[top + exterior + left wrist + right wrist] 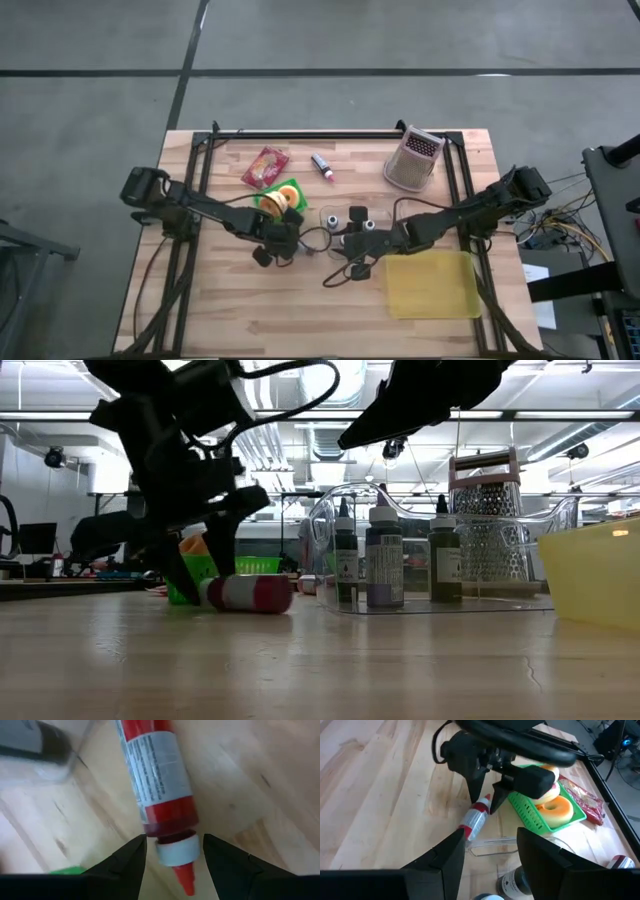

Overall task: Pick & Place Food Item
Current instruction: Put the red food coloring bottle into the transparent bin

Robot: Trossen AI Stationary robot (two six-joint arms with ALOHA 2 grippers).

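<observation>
A red squeeze tube with a white cap and red nozzle lies sideways on the wood.

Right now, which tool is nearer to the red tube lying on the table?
Left. The left tool is open astride the cap end of the red tube. The right tool is open and hovers apart from it, above the clear tray.

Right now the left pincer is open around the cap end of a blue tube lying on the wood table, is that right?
Only the colour is wrong: the tube is red with a white cap. The left wrist view shows the left pincer open around its cap end on the table.
</observation>
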